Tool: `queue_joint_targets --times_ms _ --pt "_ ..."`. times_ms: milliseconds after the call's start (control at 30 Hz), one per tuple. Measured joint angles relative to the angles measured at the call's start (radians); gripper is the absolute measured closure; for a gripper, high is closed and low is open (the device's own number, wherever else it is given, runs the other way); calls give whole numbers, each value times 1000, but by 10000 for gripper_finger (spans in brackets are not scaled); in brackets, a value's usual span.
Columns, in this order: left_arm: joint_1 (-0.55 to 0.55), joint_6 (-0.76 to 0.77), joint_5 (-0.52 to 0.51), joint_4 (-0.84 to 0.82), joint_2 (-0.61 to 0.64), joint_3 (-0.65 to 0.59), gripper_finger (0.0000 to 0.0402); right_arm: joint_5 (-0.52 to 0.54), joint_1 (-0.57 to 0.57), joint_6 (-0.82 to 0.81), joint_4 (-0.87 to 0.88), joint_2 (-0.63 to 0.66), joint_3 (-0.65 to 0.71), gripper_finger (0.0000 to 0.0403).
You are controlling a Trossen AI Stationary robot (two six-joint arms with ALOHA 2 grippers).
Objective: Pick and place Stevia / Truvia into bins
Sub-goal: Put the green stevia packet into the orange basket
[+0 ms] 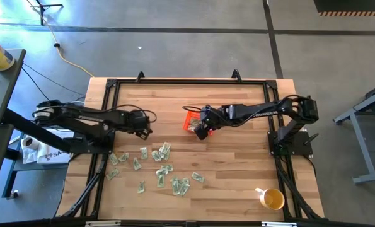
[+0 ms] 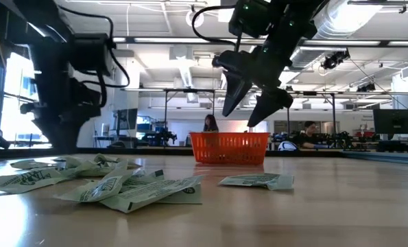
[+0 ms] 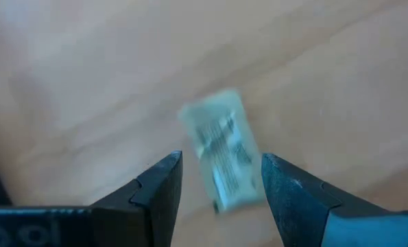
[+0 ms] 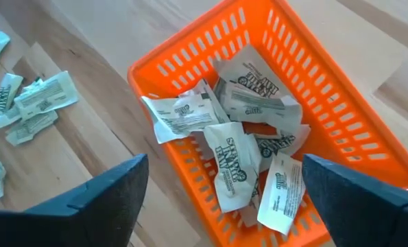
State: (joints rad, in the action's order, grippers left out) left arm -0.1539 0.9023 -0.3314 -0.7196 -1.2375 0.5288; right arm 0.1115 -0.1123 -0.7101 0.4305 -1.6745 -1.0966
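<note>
Pale green and white Stevia sachets (image 1: pixel 157 167) lie scattered flat on the near middle of the wooden table; they also fill the foreground (image 2: pixel 132 189) of the low view. The orange bin (image 1: pixel 191 123) stands mid-table with several sachets (image 4: pixel 248 137) inside. My right gripper (image 4: pixel 224 161) hangs open just above the bin (image 2: pixel 230 147), empty. My left gripper (image 3: pixel 221 158) is open left of the bin, above the table (image 1: pixel 146 129). One blurred sachet (image 3: pixel 221 154) shows between its fingers. My left gripper points down with its fingers standing on either side of a single sachet (image 3: pixel 224 171). I cannot tell whether either finger touches it or whether it lies on the table below.
A yellow cup with a white handle (image 1: pixel 272 199) stands near the table's near right corner. A black frame (image 1: pixel 187 81) runs round the table's edges. Bare wood (image 1: pixel 237 170) lies between the sachets and the cup. People sit in the room beyond (image 2: pixel 209 123).
</note>
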Motion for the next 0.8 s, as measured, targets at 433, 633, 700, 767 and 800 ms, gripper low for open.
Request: queue_joint_targets --times_ms 433,633,700,767,800 --pt "-240 -253 153 105 -98 4 202 26 2 -15 2 0 0 30" --pt "-288 -318 179 152 -99 2 296 42 2 -15 2 0 0 30" --pt "-287 -331 170 171 -99 4 328 47 5 -15 -4 0 0 30" --pt "-288 -344 168 183 -102 15 356 67 16 -15 -17 4 0 30" --pt "-286 -346 166 199 -103 25 367 84 24 -13 -20 9 0 32"
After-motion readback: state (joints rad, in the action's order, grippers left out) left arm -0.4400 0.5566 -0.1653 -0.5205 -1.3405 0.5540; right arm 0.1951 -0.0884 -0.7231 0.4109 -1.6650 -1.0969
